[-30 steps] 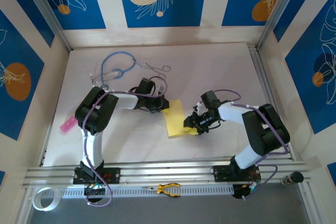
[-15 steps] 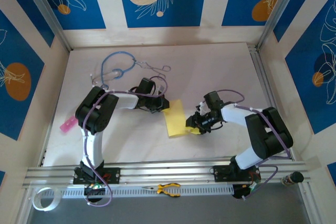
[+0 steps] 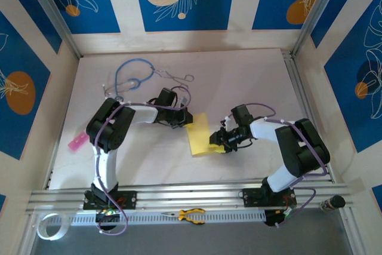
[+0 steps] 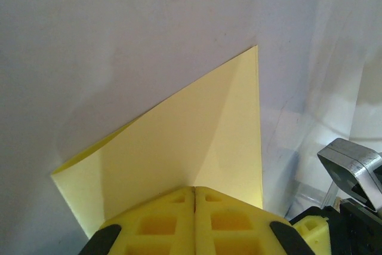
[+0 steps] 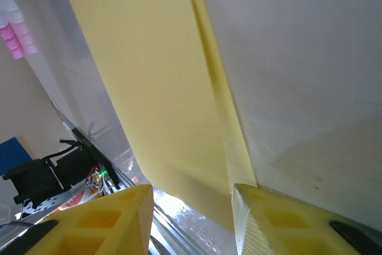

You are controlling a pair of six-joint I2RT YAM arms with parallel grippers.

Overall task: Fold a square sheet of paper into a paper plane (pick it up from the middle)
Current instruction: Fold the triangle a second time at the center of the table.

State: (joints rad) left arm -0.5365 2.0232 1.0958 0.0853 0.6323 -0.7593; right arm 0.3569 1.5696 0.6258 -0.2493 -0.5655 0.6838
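Square sheet of paper (image 3: 199,137): pale yellow, partly folded, lying on the surface (image 3: 250,82) between the two arms.
Left fingers (image 4: 156,226): closed together at the paper's far left corner; whether they pinch it cannot be told.
Right fingers (image 5: 286,225): partly apart, with the paper's folded right edge between them.

Pale-yellow paper (image 3: 198,137) – plain; walls (image 3: 179,19) blue, white-leaf patterned.

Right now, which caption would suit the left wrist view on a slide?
Shut left hand meets the near edge of a folded yellow paper on the white table.
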